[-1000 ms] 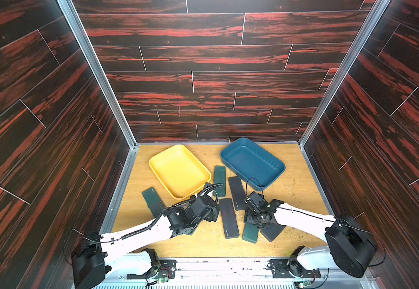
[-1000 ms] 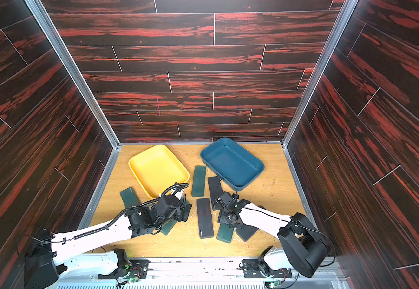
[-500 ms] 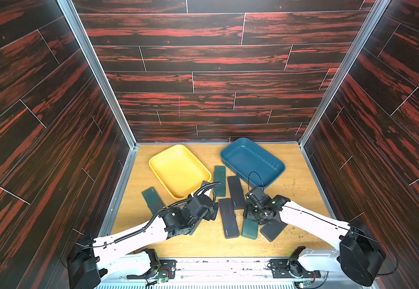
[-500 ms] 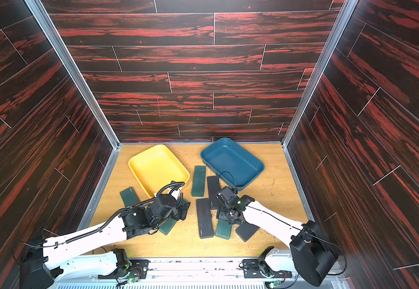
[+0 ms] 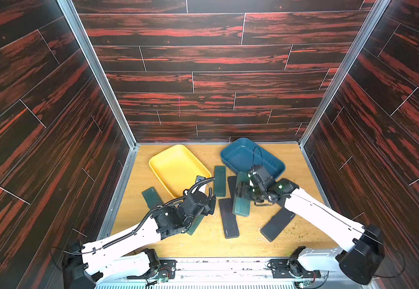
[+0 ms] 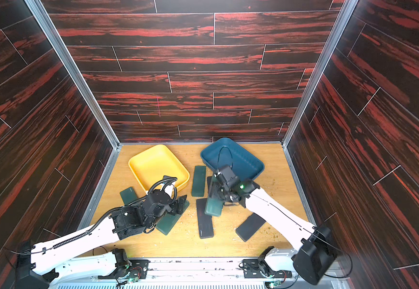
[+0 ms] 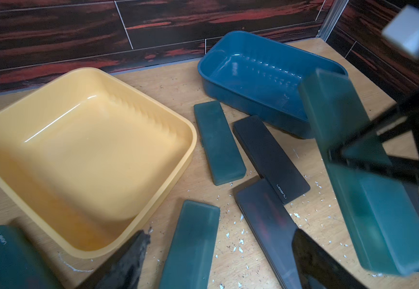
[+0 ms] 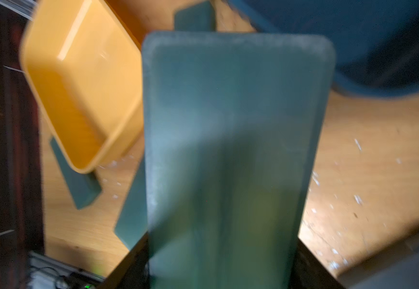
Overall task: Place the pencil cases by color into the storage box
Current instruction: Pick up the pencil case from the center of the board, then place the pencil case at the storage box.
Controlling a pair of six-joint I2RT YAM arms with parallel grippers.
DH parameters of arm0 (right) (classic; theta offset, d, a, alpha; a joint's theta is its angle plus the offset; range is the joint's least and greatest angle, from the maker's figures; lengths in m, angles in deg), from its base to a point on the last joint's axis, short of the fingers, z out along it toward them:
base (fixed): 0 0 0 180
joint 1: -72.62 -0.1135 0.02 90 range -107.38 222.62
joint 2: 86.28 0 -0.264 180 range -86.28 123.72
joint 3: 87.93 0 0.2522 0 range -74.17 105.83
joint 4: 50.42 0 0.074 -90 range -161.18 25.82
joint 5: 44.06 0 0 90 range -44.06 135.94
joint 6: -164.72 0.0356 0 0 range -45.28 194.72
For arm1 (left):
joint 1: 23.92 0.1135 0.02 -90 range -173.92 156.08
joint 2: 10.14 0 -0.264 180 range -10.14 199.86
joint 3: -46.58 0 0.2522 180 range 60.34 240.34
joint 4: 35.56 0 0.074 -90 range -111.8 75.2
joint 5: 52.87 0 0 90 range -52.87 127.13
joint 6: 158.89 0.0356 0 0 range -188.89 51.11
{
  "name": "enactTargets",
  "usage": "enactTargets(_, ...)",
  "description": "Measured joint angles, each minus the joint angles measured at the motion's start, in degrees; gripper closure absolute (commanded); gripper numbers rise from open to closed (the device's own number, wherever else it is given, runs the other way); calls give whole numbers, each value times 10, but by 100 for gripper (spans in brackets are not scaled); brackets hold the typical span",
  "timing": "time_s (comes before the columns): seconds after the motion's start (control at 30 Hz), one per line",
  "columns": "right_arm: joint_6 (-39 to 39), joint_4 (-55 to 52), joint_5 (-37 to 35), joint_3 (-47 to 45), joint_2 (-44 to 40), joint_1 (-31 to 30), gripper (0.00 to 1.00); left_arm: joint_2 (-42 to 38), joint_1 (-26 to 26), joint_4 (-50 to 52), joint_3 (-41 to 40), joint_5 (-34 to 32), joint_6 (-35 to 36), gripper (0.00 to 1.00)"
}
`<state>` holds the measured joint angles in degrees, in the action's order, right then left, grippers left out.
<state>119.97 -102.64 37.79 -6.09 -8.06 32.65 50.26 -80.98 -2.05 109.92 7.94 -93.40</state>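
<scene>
My right gripper (image 5: 247,191) (image 8: 223,262) is shut on a dark green pencil case (image 5: 241,200) (image 6: 213,207) (image 8: 228,137), which hangs tilted above the table just in front of the blue storage box (image 5: 238,157) (image 6: 243,160). High over another green pencil case (image 5: 195,224) (image 7: 191,245), my left gripper (image 5: 209,202) (image 7: 218,262) stands open with a finger on either side of it and touches nothing. The yellow storage box (image 5: 176,167) (image 7: 78,150) lies just beyond that gripper. In the left wrist view the held case (image 7: 368,190) fills one side.
On the wooden floor lie two more green cases (image 5: 220,180) (image 5: 151,197) and black cases (image 5: 229,221) (image 5: 277,224), plus one black case (image 7: 268,157) partly under the held one. Both boxes hold nothing. Dark wood walls close in on three sides.
The right gripper has lifted the green case off the table and carried it back toward the blue box. The left gripper has risen a little.
</scene>
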Motion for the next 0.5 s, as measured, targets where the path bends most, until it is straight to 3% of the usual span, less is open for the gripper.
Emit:
enactTargets(0.2, -26, 53, 19, 116, 98, 53, 47, 5, 5, 4, 9, -17, -9, 9)
enactTargets(0.5, -15, 149, 36, 200, 212, 158, 47, 18, 38, -11, 9, -6, -4, 8)
